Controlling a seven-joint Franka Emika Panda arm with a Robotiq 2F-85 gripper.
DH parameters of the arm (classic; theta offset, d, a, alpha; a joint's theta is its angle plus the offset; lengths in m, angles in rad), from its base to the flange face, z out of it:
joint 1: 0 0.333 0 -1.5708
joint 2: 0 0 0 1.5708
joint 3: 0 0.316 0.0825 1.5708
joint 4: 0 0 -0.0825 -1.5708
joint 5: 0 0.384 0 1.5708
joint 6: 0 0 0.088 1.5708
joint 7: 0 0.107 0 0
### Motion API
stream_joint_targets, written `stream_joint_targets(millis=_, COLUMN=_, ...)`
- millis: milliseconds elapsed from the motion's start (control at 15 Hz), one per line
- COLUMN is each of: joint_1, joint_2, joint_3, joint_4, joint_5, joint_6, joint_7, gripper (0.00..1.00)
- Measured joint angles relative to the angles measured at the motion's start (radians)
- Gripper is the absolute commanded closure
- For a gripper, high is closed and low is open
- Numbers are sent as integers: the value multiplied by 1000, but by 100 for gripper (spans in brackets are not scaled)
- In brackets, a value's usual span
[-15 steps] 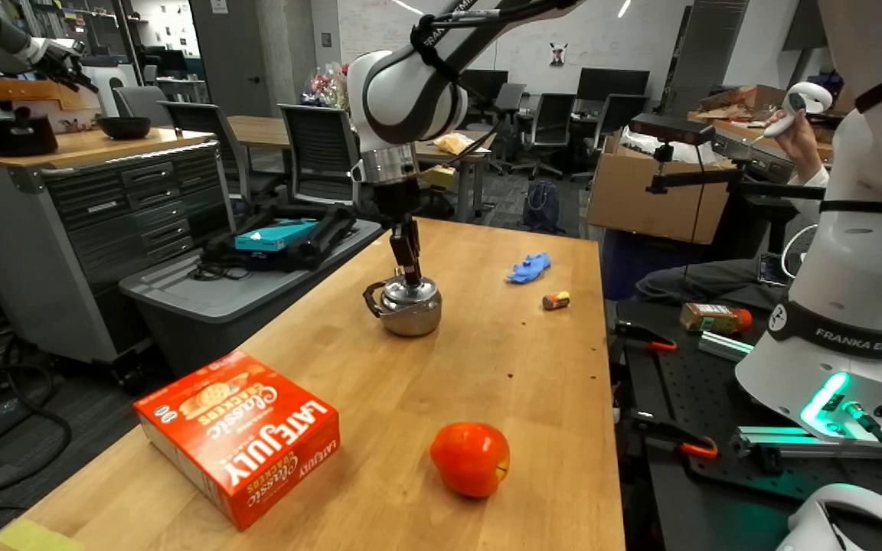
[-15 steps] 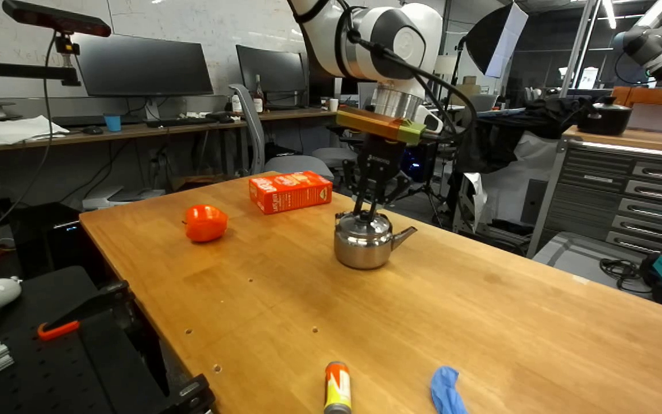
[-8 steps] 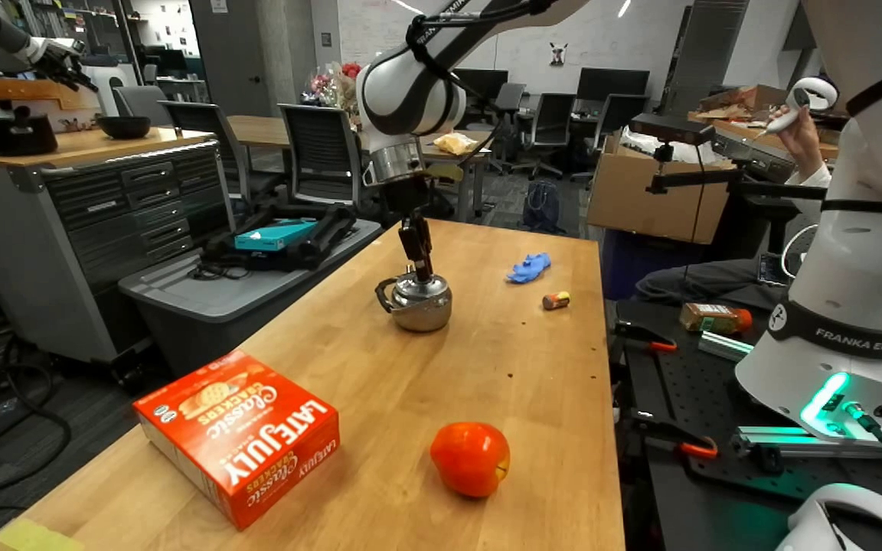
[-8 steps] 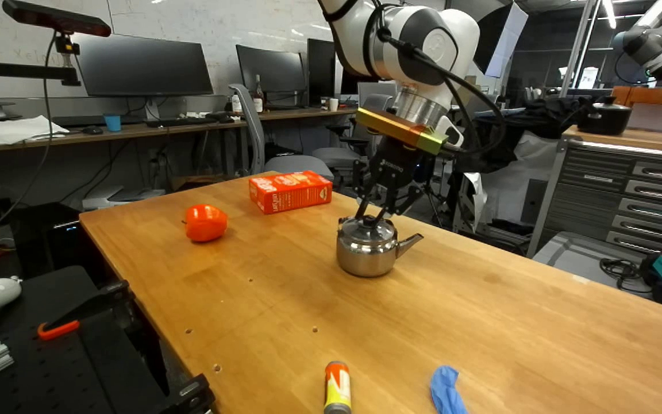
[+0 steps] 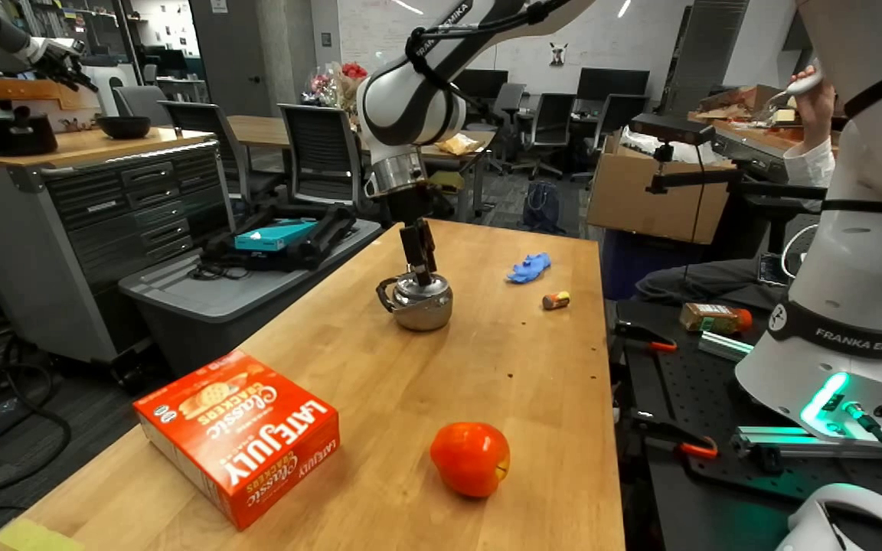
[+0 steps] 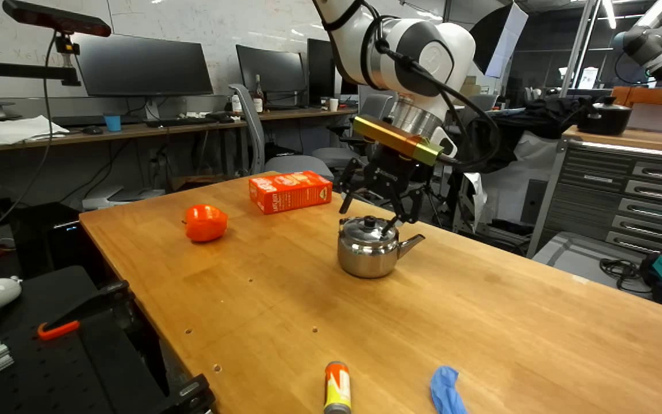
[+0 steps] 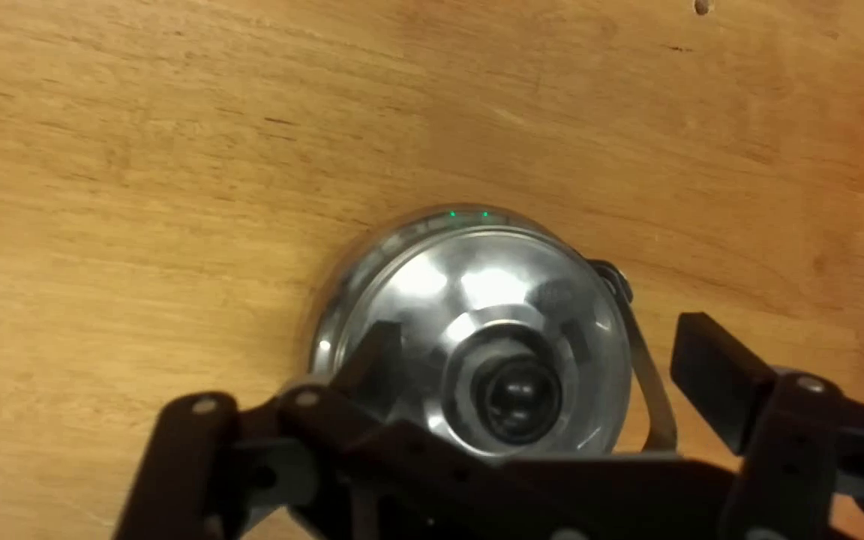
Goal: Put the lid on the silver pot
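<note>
A white robot arm (image 5: pixel 410 99) hangs over the wooden surface (image 5: pixel 548 352), where the lid (image 7: pixel 462 300) sits on top of the silver pot (image 6: pixel 367 261), black knob (image 7: pixel 520 397) up. The end effector (image 6: pixel 365 221) is right above, jaws spread wide w/ nothing held; in the wrist view the knob stands clear btwn the fingers (image 7: pixel 718 381), one over the lid, the other just past its rim. Can't tell if either touches the metal. The pot stands upright, spout (image 6: pixel 411 245) to the right in an exterior view; its dark handle (image 5: pixel 384 295) leans out to the left in an exterior view. Also in an exterior view: a red cracker box (image 5: pixel 238 432) near left, w/ a red-orange fruit (image 5: pixel 470 459) near right; farther back, a blue glove (image 5: pixel 529 268) & a small orange-and-yellow cylinder (image 5: pixel 556 301) lie near each other to the right, well apart from the pot. Off the surface's left edge, a teal box (image 5: pixel 276 236) rests atop dark gear (image 5: pixel 311 249) on a grey tub (image 5: pixel 173 292).
</note>
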Motion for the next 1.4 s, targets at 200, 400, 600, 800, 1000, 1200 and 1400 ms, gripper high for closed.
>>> stream_joint_targets(millis=200, joint_1=6, joint_2=-17, joint_3=8, joint_4=-24, joint_5=-8, joint_6=21, joint_7=-8, gripper=0)
stream_joint_targets(millis=400, joint_1=19, joint_2=-67, joint_3=19, joint_4=-91, joint_5=-18, joint_6=82, joint_7=-14, gripper=0)
stream_joint_targets(millis=600, joint_1=43, joint_2=-134, joint_3=25, joint_4=-188, joint_5=-28, joint_6=163, joint_7=-13, gripper=0)
stream_joint_targets(millis=800, joint_1=66, joint_2=-204, joint_3=25, joint_4=-283, joint_5=-46, joint_6=236, joint_7=7, gripper=0)
stream_joint_targets(millis=1000, joint_1=80, joint_2=-271, joint_3=25, joint_4=-370, joint_5=-55, joint_6=310, joint_7=49, gripper=0)
stream_joint_targets(millis=1200, joint_1=86, joint_2=-333, joint_3=25, joint_4=-447, joint_5=-63, joint_6=373, joint_7=88, gripper=0)
stream_joint_targets(millis=1400, joint_1=87, joint_2=-387, joint_3=24, joint_4=-511, joint_5=-75, joint_6=409, joint_7=124, gripper=0)
